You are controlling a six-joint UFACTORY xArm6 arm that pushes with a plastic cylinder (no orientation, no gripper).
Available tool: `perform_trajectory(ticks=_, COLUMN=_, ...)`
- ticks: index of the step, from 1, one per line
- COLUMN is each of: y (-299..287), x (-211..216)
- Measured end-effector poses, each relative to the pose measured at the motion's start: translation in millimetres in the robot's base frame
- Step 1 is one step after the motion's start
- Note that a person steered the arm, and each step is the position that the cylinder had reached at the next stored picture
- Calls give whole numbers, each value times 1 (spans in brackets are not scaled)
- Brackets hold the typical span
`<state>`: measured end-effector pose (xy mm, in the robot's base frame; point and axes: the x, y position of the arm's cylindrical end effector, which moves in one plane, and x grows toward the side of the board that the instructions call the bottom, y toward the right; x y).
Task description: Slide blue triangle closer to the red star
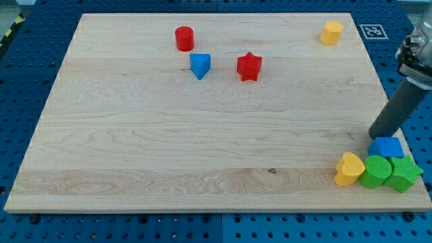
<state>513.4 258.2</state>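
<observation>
The blue triangle (200,65) sits in the far part of the board (135,148), left of centre, with the red star (249,66) near it on its right and a bare strip of wood between them. A red cylinder (184,38) stands just beyond it, to the far left. The triangle looks like a small, stiff, light block that should slide easily, though its angled faces may make it turn if I press off-centre. I have no jaws to open or close, only a rod, so I would push squarely on its left face, toward the star.

My tip (373,137) is well apart from it, at the near right, just above a blue block (386,147) that crowds a yellow heart (349,169), a green cylinder (375,171) and a green star (403,173). A yellow block (331,32) lies at the far right. The wood is smooth and flat, with open room across the middle.
</observation>
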Motion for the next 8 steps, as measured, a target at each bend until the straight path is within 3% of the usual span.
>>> perform_trajectory(ticks=2, y=-38, x=-77)
perform_trajectory(ticks=4, y=-154, x=-92)
perform_trajectory(ticks=6, y=-283, x=-135)
perform_trajectory(ticks=8, y=-386, x=-132)
